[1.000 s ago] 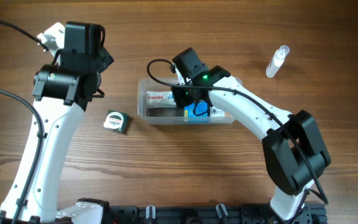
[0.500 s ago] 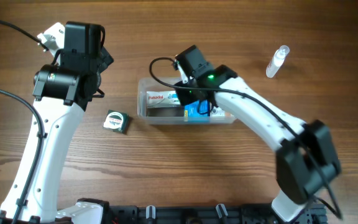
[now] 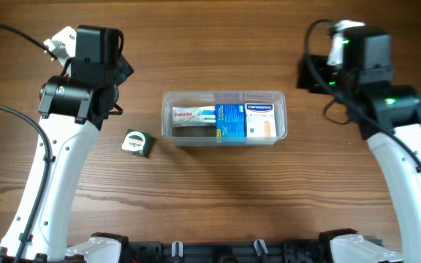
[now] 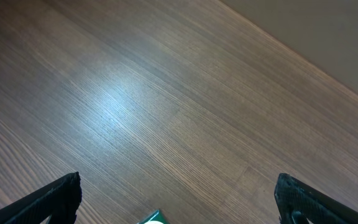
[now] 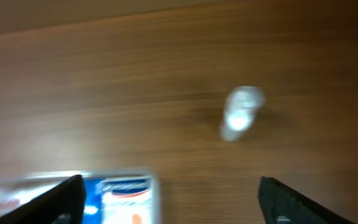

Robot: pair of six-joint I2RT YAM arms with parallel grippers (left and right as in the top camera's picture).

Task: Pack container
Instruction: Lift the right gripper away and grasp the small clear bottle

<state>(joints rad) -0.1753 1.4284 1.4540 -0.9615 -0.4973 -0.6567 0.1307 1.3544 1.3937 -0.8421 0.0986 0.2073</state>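
Clear rectangular plastic tub [image 3: 196, 99] part-packed. Left claw [image 4: 178, 179], right claw [image 5: 171, 181] wide open, empty. Risk: toppling blurred small clear bottle [image 5: 241, 112] through off-centre grasp.

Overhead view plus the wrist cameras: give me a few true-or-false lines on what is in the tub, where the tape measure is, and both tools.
1. The tub holds three boxes: a Panadol box, a blue box and a Hansaplast box. True.
2. The tape measure lies inside the tub. False: it sits on the table to the left of the tub, apart from it.
3. The right tool is shut on a box. False: its fingers are spread with nothing between them, and it is off to the right of the tub.
4. The left tool is open and empty. True.
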